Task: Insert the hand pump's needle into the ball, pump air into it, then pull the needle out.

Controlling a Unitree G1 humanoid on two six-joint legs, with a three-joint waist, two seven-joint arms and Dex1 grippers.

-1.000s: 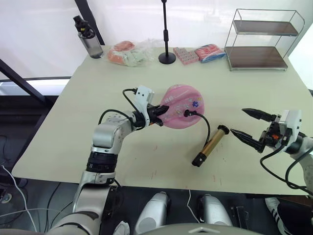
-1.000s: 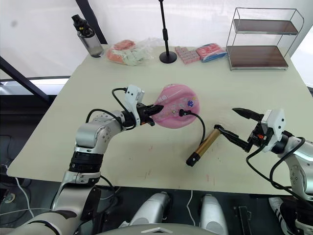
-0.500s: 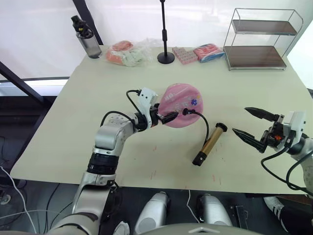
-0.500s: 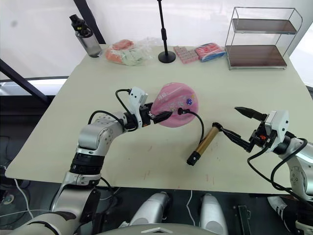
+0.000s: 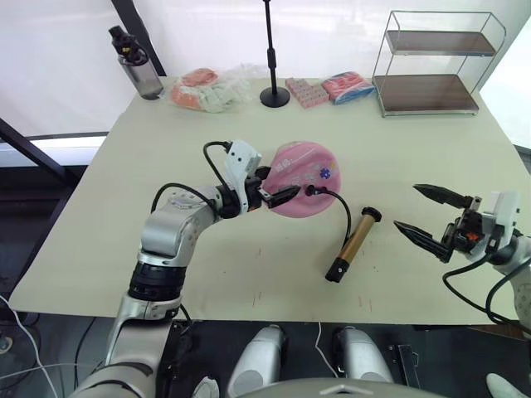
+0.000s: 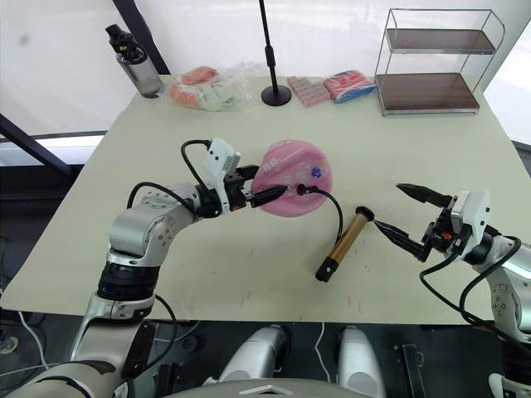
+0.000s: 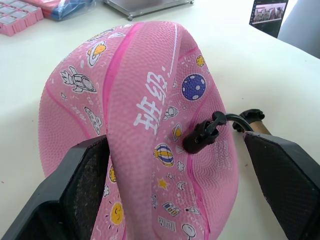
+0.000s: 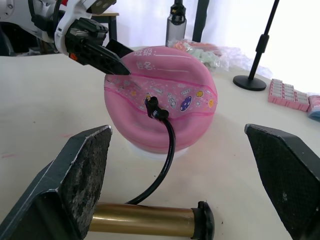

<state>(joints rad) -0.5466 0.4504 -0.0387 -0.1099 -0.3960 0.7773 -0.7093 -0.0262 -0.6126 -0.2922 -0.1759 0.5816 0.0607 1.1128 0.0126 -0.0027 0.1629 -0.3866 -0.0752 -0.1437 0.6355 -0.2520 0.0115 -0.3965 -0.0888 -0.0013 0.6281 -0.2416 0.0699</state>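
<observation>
Toward the left of the pale table, the left gripper has its two black fingers spread around the near edge of the pink rubber ball, a slack, half-flat thing with printed stickers that looks soft and apt to fold, so it wants steadying at the firmer rim. Its needle, a pin under a black fitting, already sits in the ball's face. Further right lies the gold-bronze metal hand pump, stiff, smooth and likely to roll; best gripped mid-barrel. Rightmost, the right gripper hovers agape, empty, just beside it.
</observation>
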